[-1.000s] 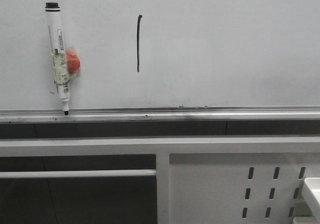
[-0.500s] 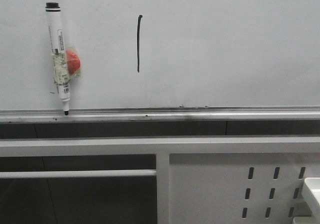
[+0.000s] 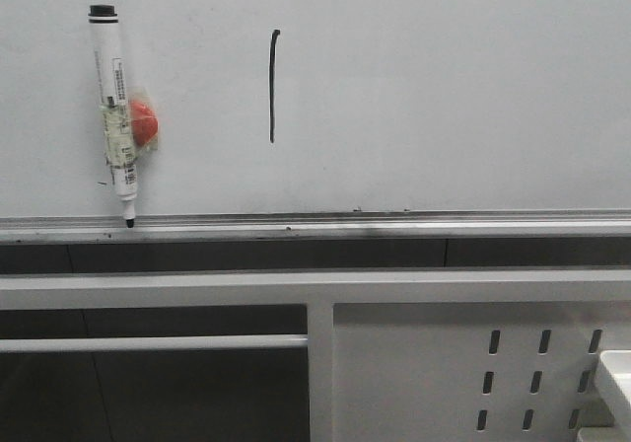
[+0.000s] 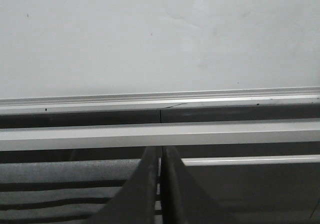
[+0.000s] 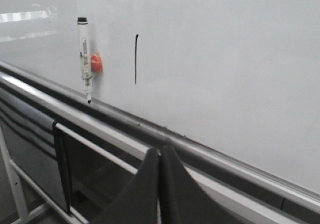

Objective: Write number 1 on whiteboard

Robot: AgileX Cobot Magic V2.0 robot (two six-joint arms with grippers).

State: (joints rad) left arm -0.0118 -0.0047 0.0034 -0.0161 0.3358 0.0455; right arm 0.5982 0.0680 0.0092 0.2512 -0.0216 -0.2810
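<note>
The number 1 [image 3: 273, 87] is a thin black upright stroke with a small hook on top, drawn on the whiteboard [image 3: 444, 87]. To its left a white marker [image 3: 114, 116] with a red magnet taped to it clings to the board, tip down on the silver rail [image 3: 394, 225]. The right wrist view shows the stroke [image 5: 136, 59], the marker [image 5: 85, 59] and the board [image 5: 225, 59]. My right gripper [image 5: 160, 150] is shut and empty, back from the rail. My left gripper [image 4: 161, 149] is shut and empty, facing bare whiteboard [image 4: 160, 39]. Neither gripper appears in the front view.
Below the board's rail runs a grey frame bar [image 3: 315, 286] with a thinner crossbar [image 3: 148, 342] under it. A white perforated metal panel [image 3: 463, 373] fills the lower right, and a white box corner [image 3: 616, 378] sits at the right edge.
</note>
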